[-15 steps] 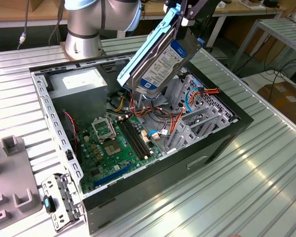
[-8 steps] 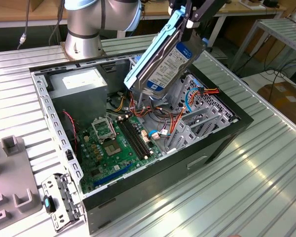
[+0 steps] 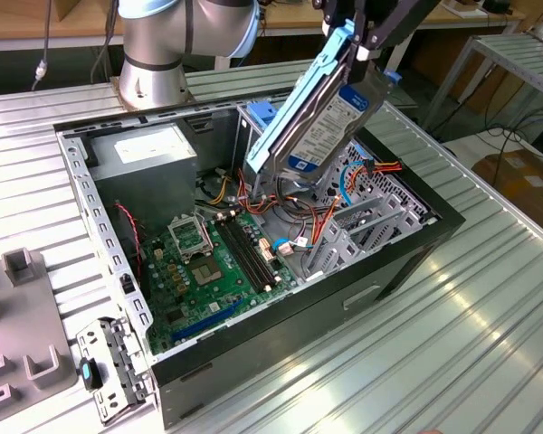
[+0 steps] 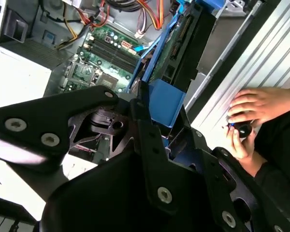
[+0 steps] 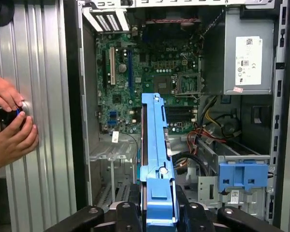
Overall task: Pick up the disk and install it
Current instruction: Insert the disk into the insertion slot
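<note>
We count one disk [image 3: 328, 122], pinched at its upper end by the single gripper [image 3: 366, 41], which reaches down from above. The disk hangs tilted over the one open computer case [image 3: 253, 348]. Beside the case, a person's two hands [image 5: 12, 137] hold one small dark object [image 5: 2, 113] on the table [image 3: 471, 307].

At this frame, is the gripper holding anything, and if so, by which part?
Yes. The gripper holds the disk by its upper end, with the jaws clamped across that end. The disk hangs tilted above the open computer case.
</note>
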